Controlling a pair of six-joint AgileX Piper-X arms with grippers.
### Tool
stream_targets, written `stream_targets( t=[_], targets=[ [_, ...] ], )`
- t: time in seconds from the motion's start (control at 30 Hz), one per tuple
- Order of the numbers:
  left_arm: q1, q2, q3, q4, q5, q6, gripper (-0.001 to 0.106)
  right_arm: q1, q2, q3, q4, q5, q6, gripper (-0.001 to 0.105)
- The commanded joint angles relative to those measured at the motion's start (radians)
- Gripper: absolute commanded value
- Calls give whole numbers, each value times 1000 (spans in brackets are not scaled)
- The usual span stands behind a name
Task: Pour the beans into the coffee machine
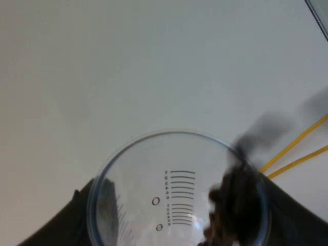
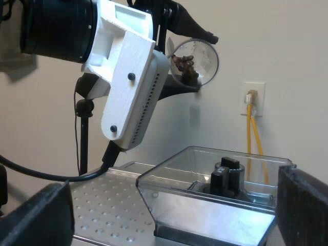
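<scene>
My left gripper (image 1: 177, 225) is shut on a clear measuring glass (image 1: 174, 189) with printed scale lines, its black fingers (image 1: 56, 225) pressed on both sides. Brown coffee beans (image 1: 230, 210) lie heaped against one side of the glass. From the right wrist view, the glass (image 2: 202, 56) hangs tipped on its side, high over the machine's clear bean hopper (image 2: 205, 174), with the beans (image 2: 185, 66) still inside and the left gripper (image 2: 205, 62) around it. My right gripper (image 2: 169, 215) is open, nothing between its fingers, close to the hopper's rim.
The machine's perforated metal top (image 2: 102, 205) adjoins the hopper, which has a black part (image 2: 228, 177) in its middle. A wall socket with yellow cables (image 2: 253, 97) is behind the machine. A black stand (image 2: 83, 128) rises near the wall.
</scene>
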Motion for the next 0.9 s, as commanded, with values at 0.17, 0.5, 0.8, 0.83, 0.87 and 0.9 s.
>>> stream_targets(
  t=[0.17,0.5,0.8,0.83,0.87,0.9],
  targets=[
    [-7,-3,-10,-17,7,85,5,1,-8,-11,-12,-3,29,81],
    [-7,-3,-10,-17,11,111,5,1,-8,-11,-12,-3,37,81],
    [-7,-3,-10,-17,31,229,5,1,-8,-11,-12,-3,37,81],
    [-7,-3,-10,-17,31,241,5,1,-8,-11,-12,-3,37,81],
    [-7,-3,-10,-17,31,241,5,1,-8,-11,-12,-3,37,81],
    [-7,-3,-10,-17,31,247,5,1,-8,-11,-12,-3,37,81]
  ],
)
